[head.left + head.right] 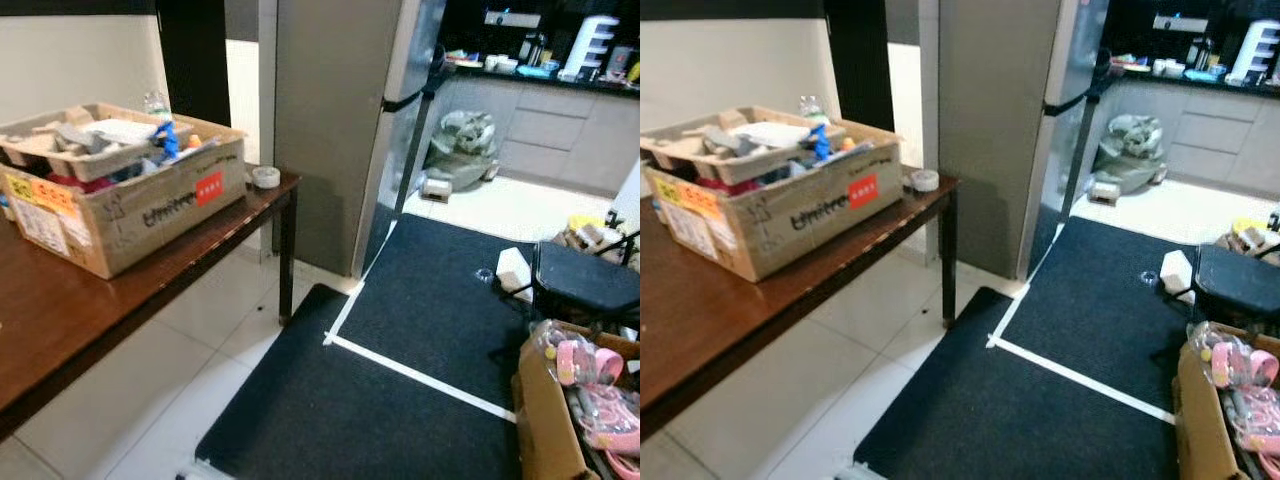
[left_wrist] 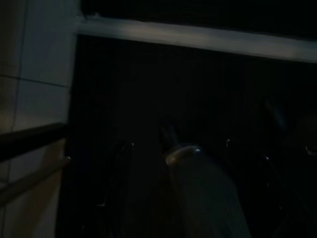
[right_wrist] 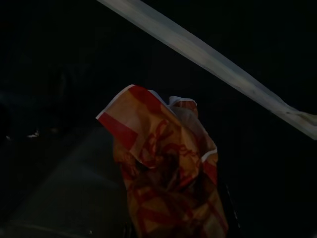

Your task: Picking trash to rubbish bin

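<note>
Wrapper (image 3: 166,168) clamped in right gripper (image 3: 173,218), over dark mat (image 1: 400,400).
Left gripper's state could not be told; crumpled wrapper might slip free.

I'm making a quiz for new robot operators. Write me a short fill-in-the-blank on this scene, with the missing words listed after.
1. The cardboard box full of clutter stands on a wooden ____.
2. A roll of tape lies near the table's corner, to the ____ of that box, as the robot sees it.
3. The strips of tape across the dark floor mat are ____ in colour.
4. The crumpled paper wrapper in the right wrist view is printed orange and ____.

Missing words: table; right; white; red
</note>
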Controlling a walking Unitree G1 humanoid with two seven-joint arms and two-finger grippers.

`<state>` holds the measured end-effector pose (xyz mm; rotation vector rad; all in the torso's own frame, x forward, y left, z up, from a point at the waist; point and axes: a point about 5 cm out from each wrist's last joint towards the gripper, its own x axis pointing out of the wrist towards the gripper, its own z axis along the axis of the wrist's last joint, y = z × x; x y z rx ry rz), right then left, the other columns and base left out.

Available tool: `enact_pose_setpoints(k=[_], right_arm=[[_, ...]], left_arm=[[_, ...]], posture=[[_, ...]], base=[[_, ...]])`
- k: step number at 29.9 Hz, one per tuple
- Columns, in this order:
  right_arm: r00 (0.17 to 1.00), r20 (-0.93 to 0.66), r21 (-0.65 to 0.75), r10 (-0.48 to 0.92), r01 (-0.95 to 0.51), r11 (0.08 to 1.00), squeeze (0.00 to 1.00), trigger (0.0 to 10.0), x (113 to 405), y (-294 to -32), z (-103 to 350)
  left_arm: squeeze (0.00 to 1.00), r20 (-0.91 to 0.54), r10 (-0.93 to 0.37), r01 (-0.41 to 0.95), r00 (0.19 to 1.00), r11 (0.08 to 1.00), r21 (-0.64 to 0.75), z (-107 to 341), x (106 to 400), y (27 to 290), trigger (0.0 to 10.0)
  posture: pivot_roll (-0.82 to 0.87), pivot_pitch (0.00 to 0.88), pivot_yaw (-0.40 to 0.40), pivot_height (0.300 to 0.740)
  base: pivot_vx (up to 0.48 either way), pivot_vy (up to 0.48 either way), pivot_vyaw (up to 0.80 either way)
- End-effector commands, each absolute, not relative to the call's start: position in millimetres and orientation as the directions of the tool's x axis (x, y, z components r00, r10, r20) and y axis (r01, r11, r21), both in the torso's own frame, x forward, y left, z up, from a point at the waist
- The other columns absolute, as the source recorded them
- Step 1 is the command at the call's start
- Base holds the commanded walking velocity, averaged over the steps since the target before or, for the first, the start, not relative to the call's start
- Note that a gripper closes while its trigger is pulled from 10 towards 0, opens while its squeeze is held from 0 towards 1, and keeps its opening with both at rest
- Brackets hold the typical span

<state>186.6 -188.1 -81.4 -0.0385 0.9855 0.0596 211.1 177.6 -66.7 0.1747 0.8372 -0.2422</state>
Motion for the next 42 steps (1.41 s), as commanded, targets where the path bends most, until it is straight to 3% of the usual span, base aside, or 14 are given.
enact_pose_setpoints(k=[1, 8, 42], right_arm=[[0.534, -0.845, 0.001, 0.032, -0.058, 0.998, 0.0, 10.0, 180.5, -187.5, -84.7], [0.533, -0.846, 0.0, 0.031, -0.059, 0.998, 0.0, 10.0, 179.3, -187.9, -85.1], [0.529, -0.848, -0.014, 0.004, -0.029, 0.999, 0.0, 10.0, 176.5, -192.4, -86.1]], left_arm=[[0.0, -0.758, -0.148, 0.278, 0.635, 0.96, 0.045, -68.2, 209.0, 177.0, 10.0], [0.0, -0.737, -0.146, 0.264, 0.659, 0.963, 0.045, -63.8, 216.3, 174.3, 10.0], [0.0, -0.72, -0.188, 0.315, 0.668, 0.948, 0.045, -59.6, 221.0, 166.7, 10.0]], posture=[[-0.08, 0.146, -0.019, 0.74], [-0.08, 0.143, -0.017, 0.74], [-0.08, 0.144, -0.014, 0.74]], base=[[0.0, 0.0, 0.0], [0.0, 0.48, 0.0], [0.0, 0.0, 0.0]])
